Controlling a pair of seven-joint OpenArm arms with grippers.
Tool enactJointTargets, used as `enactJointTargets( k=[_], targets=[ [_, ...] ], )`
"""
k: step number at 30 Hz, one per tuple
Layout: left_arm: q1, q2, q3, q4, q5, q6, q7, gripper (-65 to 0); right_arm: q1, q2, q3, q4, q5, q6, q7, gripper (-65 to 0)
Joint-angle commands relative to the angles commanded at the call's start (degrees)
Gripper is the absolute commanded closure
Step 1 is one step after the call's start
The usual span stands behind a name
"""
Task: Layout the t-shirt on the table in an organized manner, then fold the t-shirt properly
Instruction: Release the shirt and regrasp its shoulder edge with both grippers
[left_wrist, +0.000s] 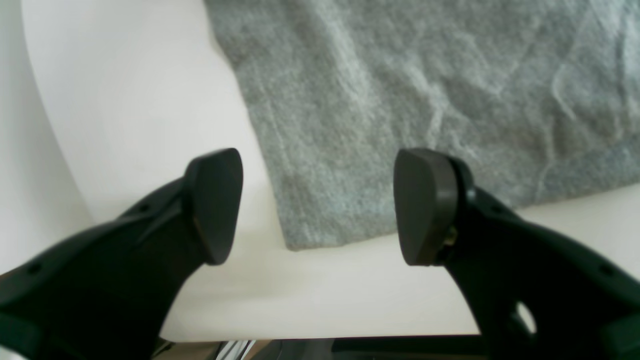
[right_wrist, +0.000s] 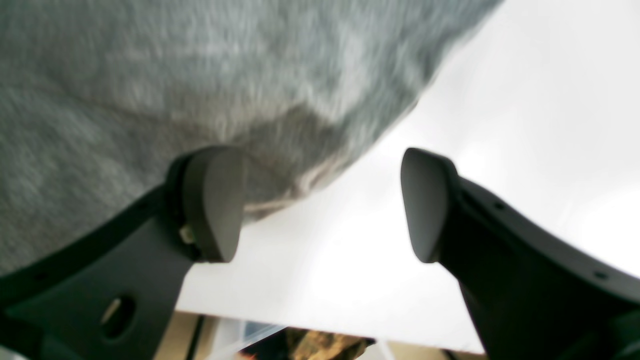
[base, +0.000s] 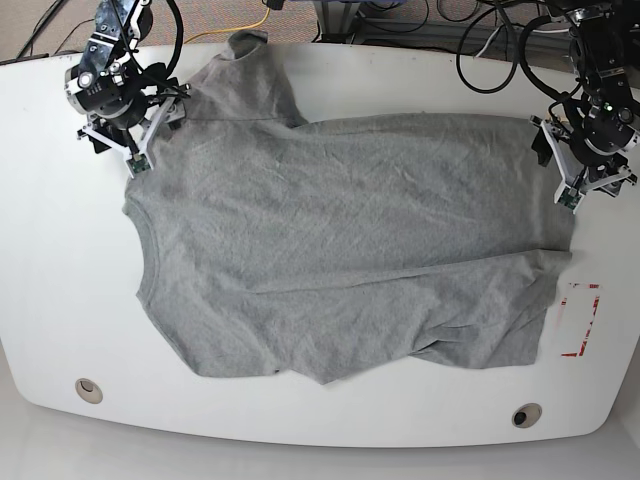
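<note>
While the counter (base: 330, 425) carries it, the t-shirt (base: 340, 250) lies spread across the middle, wrinkled, no lettering legible. Left hand (left_wrist: 318, 206) stands wide, empty, above a shirt corner near the counter edge. Right hand (right_wrist: 320, 205) stands wide, empty, at a blurred fabric edge. Red tape rectangle (base: 580, 320) lies beside the shirt; two grommet holes (base: 88, 389) sit clear of it.

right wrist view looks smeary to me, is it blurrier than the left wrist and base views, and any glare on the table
Right wrist view: yes, the heather-grey cotton t-shirt is streaked with blur and the glossy white table is washed out. Left wrist view: sharper, the wrinkles in the fabric are readable, though the tabletop is bright. Base view: evenly lit and sharpest, soft sheen only on the table.
</note>
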Motion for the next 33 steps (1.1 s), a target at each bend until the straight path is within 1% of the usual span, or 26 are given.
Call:
enactJointTargets(
  k=[3,8,14,20,21,23,26,28,29,31,33],
  targets=[
    [0.00,-0.09,0.00,0.00,0.00,0.00,-0.09,-44.7,-0.53,-1.23,0.00,-1.85,0.00,0.00,0.00,-46.5],
    [-0.09,-0.18,0.00,-0.09,0.00,0.00,-0.09,-44.7,-0.44,-1.41,0.09,-4.92,0.00,0.00,0.35,-46.3],
    [-0.09,-0.26,0.00,-0.26,0.26,0.00,-0.09,-44.7,-0.53,-1.41,0.26,-8.88,-0.09,0.00,4.04,-46.1],
    [-0.09,-0.26,0.00,-0.26,0.35,0.00,-0.09,-44.7,-0.62,-1.32,0.26,-12.66,-0.09,0.00,6.42,-45.3],
    [-0.09,-0.26,0.00,-0.26,0.35,0.00,-0.09,-44.7,-0.62,-1.32,0.26,-13.19,-0.09,0.00,6.51,-43.3],
    [0.00,-0.26,-0.09,-0.26,0.18,0.00,-0.09,-44.7,-0.53,-1.23,0.26,-13.71,-0.09,0.00,6.51,-33.8],
    [0.70,-0.35,-0.26,-0.18,0.09,0.00,-0.09,-44.7,-0.44,-1.23,0.26,-13.71,-0.09,0.00,6.59,-15.9],
    [0.70,-0.26,-1.85,-0.18,0.00,0.00,-0.09,-44.7,-0.35,-1.14,0.26,-13.71,-0.09,0.00,6.59,-1.3],
    [0.70,-0.18,-3.60,-0.18,0.00,0.00,-0.09,-44.7,-0.26,-1.14,0.18,-13.71,-0.09,0.00,6.59,0.0],
    [0.70,0.00,-6.15,-0.18,0.00,0.00,-0.09,-44.7,-0.26,-1.05,0.18,-13.54,-0.09,0.00,6.59,-1.7],
    [0.70,0.00,-8.18,-0.26,0.00,0.00,-0.09,-44.6,-0.26,-1.05,0.18,-13.45,-0.09,0.00,6.59,-0.5]
  ],
)
